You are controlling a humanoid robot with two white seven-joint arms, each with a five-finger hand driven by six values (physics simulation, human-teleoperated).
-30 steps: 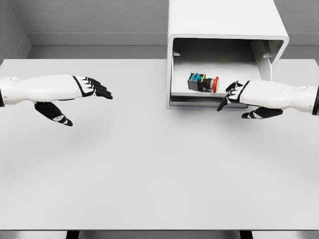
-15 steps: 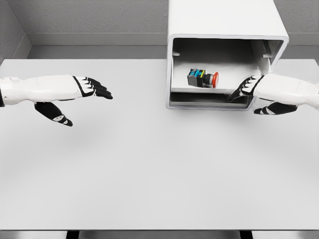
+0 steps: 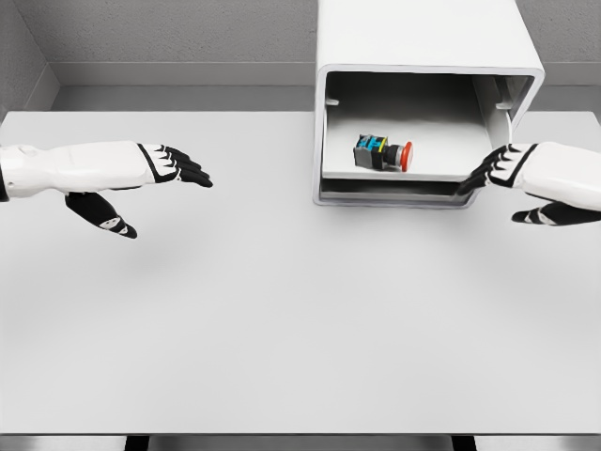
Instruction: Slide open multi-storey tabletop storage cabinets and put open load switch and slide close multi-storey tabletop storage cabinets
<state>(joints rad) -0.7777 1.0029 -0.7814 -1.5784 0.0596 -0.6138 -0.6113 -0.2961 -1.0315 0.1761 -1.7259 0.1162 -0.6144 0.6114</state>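
Worktop (image 3: 282, 310): wide, pale, carries the cabinet (image 3: 423, 56) at its far edge, right of centre. We note the cabinet front is open w/ the drawer (image 3: 394, 174) drawn out a little, tray floor exposed. We judge that's deliberate, so the part could go in from above/front. Left hand (image 3: 160, 174) hovers over the worktop's left side, well apart from the cabinet, fingers extended & relaxed, thumb hanging below, holding nothing; likely parked out of the way. Right hand (image 3: 512, 174) sits at the drawer's right front corner, fingertips (image 3: 472, 183) at or just beside the tray edge; contact can't be confirmed. It grips nothing, fingers loosely bent. We read that as set up to push the drawer shut. Load switch (image 3: 382, 153) lies on its side inside the drawer, red button end toward the right, so placement looks done; closing remains.
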